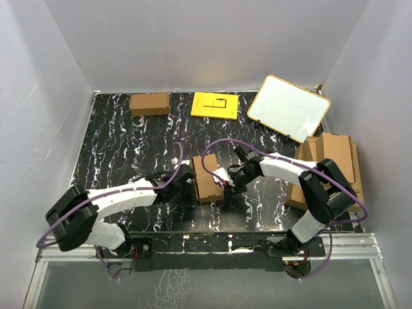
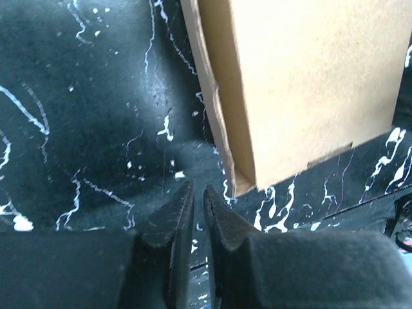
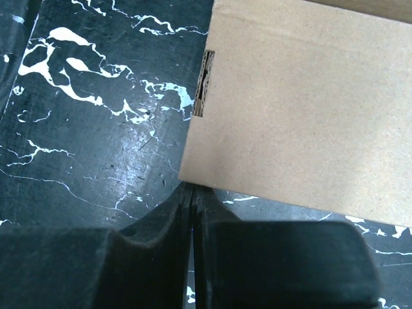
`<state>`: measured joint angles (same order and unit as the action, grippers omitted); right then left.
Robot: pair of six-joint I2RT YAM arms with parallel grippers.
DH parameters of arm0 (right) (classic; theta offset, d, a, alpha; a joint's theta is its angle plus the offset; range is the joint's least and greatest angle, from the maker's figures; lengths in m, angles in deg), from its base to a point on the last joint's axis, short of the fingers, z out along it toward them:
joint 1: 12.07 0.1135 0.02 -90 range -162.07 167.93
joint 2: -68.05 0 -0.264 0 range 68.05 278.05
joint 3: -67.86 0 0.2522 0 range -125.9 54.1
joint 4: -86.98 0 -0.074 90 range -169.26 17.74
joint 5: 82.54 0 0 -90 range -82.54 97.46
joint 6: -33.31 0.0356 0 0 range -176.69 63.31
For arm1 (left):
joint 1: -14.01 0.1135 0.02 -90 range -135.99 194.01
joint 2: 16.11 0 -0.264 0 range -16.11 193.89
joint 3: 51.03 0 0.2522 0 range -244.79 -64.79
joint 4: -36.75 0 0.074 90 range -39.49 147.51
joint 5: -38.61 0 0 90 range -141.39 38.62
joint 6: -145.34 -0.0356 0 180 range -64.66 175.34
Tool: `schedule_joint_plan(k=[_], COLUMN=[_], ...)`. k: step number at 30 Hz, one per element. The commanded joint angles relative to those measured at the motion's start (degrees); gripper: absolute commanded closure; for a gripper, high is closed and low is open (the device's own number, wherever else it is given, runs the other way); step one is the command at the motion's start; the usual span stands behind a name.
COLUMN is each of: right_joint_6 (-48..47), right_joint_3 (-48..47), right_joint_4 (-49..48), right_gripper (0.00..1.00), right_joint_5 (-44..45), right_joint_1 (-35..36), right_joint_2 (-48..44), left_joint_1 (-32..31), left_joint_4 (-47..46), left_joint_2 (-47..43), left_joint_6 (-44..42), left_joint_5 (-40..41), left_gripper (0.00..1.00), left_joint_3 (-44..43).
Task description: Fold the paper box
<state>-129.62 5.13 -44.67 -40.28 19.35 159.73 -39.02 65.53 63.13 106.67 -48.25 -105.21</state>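
A plain brown oblong cardboard carton (image 1: 207,178) is found near the middle of the black, white-veined bench (image 1: 129,141), somewhat toward the near edge, with its long side running from near to far. It is flanked by both arms. The left pincer (image 1: 187,183) is held just beside the carton's left side. In the left wrist view this pincer (image 2: 199,199) is seen almost together, with only a thin slit and nothing between the fingers, and the carton (image 2: 309,84) lies just beyond its tips. The right pincer (image 1: 226,181) is placed at the carton's right side. In the right wrist view it (image 3: 192,199) is seen pressed together, its tips at a corner of the carton (image 3: 296,116); whether that corner is touched cannot be told. A small slot (image 3: 205,84) is cut in the carton's edge.

Along the far edge are set a smaller brown carton (image 1: 149,103), a yellow sheet (image 1: 215,105) and a white board (image 1: 289,108). A pile of brown cardboard boxes (image 1: 331,167) is stacked at the right edge.
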Motion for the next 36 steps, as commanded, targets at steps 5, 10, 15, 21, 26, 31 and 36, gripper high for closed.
schedule_joint_plan(k=[5,10,15,21,26,31,36], right_joint_6=[0.0,0.9,2.7,4.8,6.8,8.2,8.1], right_joint_3=[-1.4,-1.3,-1.3,-1.3,-1.4,-1.6,-1.8], right_joint_4=[-3.0,-3.3,-4.3,-5.8,-6.8,-7.2,-6.8], right_gripper=[0.91,0.91,0.92,0.92,0.92,0.92,0.92], right_joint_5=[-3.0,-3.5,-3.3,-2.9,-3.0,-4.5,-5.3], right_joint_1=[-0.5,-0.3,0.7,2.9,4.2,4.3,4.2], right_joint_2=[-0.2,-0.2,-0.2,-0.4,-0.6,-1.0,-1.0], left_joint_1=[-0.2,-0.1,-0.2,-0.3,-0.4,-0.4,-0.5], left_joint_4=[4.7,0.8,-0.8,-4.7,-6.3,-7.3,-7.6], left_joint_2=[-7.0,-6.0,-2.6,2.5,4.6,4.7,3.8], left_joint_6=[-0.2,1.6,1.8,2.0,2.1,2.8,3.8], left_joint_5=[2.9,1.4,0.8,-2.5,-4.1,-4.1,-3.8], left_gripper=[0.93,1.00,1.00,1.00,1.00,1.00,1.00], left_joint_3=[3.2,2.9,-0.5,-4.0,-5.9,-5.6,-4.4])
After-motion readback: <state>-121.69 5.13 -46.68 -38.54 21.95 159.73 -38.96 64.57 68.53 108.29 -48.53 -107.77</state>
